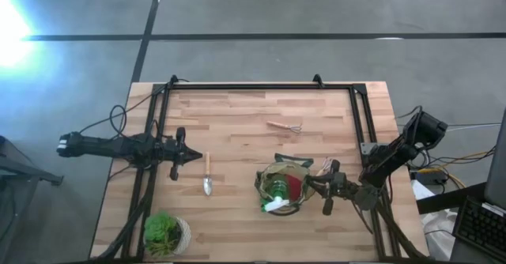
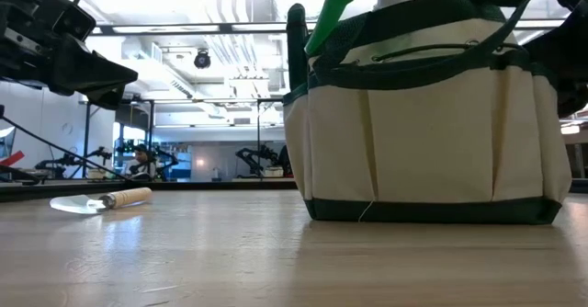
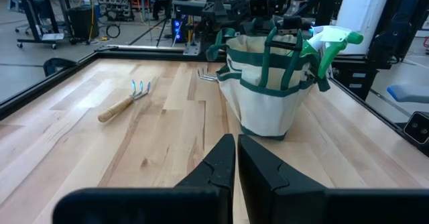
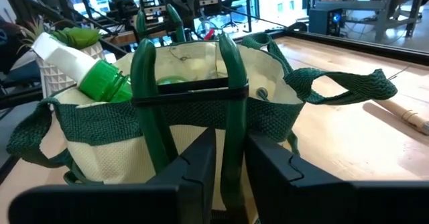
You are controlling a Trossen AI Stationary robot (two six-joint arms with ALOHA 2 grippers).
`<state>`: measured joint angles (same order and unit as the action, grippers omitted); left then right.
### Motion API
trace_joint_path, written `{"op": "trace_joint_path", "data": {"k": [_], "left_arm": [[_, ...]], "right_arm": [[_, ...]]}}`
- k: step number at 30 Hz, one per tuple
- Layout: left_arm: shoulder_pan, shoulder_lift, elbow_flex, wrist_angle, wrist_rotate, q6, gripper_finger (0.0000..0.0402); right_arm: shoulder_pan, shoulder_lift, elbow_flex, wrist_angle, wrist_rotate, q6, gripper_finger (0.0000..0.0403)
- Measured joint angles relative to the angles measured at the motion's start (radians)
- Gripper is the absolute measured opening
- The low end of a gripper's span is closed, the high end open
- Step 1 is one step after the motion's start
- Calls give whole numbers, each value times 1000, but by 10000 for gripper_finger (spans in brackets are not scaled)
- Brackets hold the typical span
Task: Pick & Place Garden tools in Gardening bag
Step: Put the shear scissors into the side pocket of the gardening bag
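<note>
The olive-tan gardening bag (image 1: 261,179) with green trim stands upright on the table's near right part. A green spray bottle (image 1: 275,194) with a white nozzle and a red item (image 1: 294,186) are inside it. My right gripper (image 1: 320,186) is at the bag's right side, shut on a green strap of the bag itself (image 4: 144,83), at the bag's wall. A wooden-handled trowel (image 1: 207,175) lies flat on the table left of the bag. A small rake fork (image 1: 285,126) lies flat farther back. My left gripper (image 1: 190,155) hovers shut and empty beside the trowel. My right gripper pinches one of the two green straps at the bag's end between its two fingers. The fingers come about level from the table's right side, and the strap runs between them.
A leafy plant in a pale pot (image 1: 166,231) stands at the near left corner. A black frame (image 1: 261,86) runs along the table's far and side edges. Bare wood lies between the trowel and the bag and across the far middle.
</note>
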<state>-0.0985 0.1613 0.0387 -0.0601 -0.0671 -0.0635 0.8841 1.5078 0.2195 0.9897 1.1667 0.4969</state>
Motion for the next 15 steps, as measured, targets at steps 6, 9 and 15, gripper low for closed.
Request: {"op": "trace_joint_path", "data": {"k": [6, 9, 15], "left_arm": [[0, 0, 0, 0, 0, 0, 23], [0, 0, 0, 0, 0, 0, 23], [0, 0, 0, 0, 0, 0, 23]], "right_arm": [[0, 0, 0, 0, 2, -2, 68], [1, 0, 0, 0, 3, -3, 75], [5, -3, 0, -7, 3, -2, 81]]}}
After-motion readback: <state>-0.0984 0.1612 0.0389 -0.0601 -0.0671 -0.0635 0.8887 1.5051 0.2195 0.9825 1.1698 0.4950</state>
